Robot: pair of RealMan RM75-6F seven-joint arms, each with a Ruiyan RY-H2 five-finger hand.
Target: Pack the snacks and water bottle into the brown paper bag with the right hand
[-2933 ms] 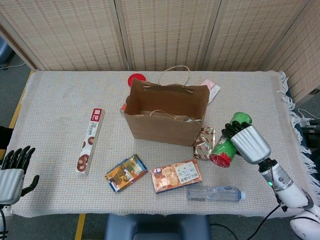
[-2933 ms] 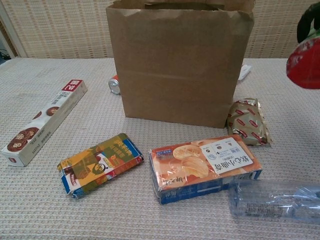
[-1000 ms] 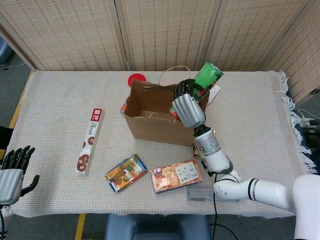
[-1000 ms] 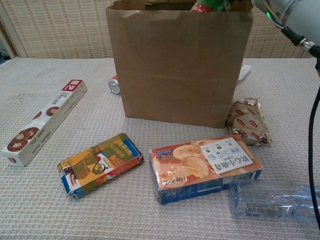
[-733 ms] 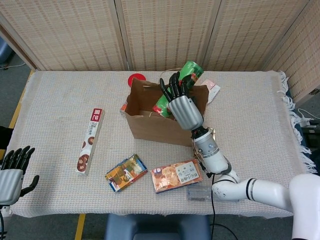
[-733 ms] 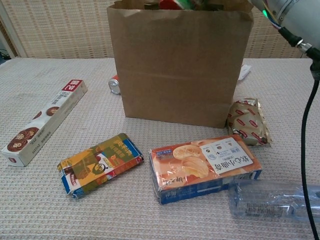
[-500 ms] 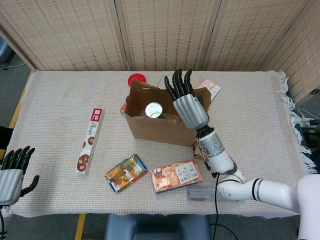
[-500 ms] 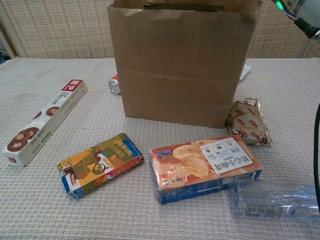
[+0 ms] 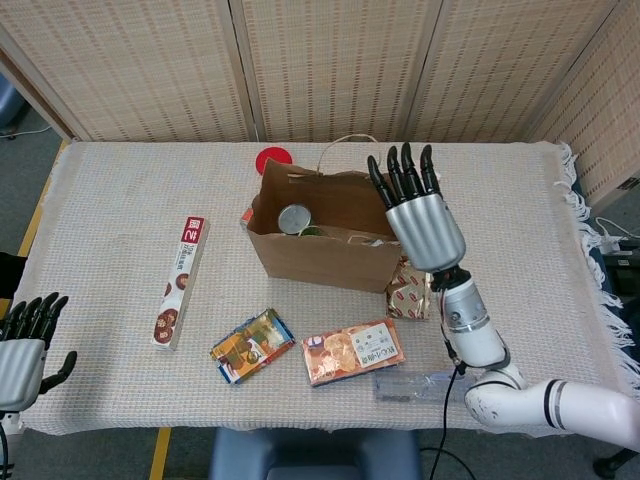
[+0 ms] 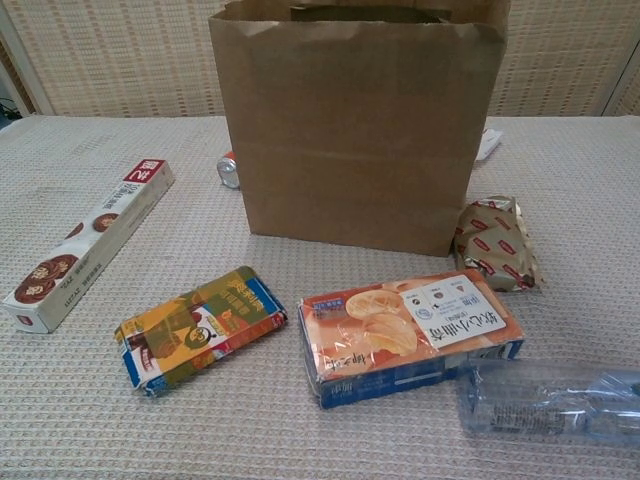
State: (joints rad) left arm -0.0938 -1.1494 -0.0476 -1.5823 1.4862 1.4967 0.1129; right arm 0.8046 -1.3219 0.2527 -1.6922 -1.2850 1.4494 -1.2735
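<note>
Brown paper bag (image 9: 330, 245) upright; right hand (image 9: 420, 220) spread above right edge.

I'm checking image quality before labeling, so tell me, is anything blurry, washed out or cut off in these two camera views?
Head view: evenly lit, soft shadows, the right hand sharp. Chest view: the water bottle looks hazy and is cut off at the right edge; the brown paper bag is cropped at the top, so its contents are hidden; neither hand shows.

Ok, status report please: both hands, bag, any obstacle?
Right hand open above brown paper bag. Left hand open, idle. Green can inside. No obstacle.
</note>
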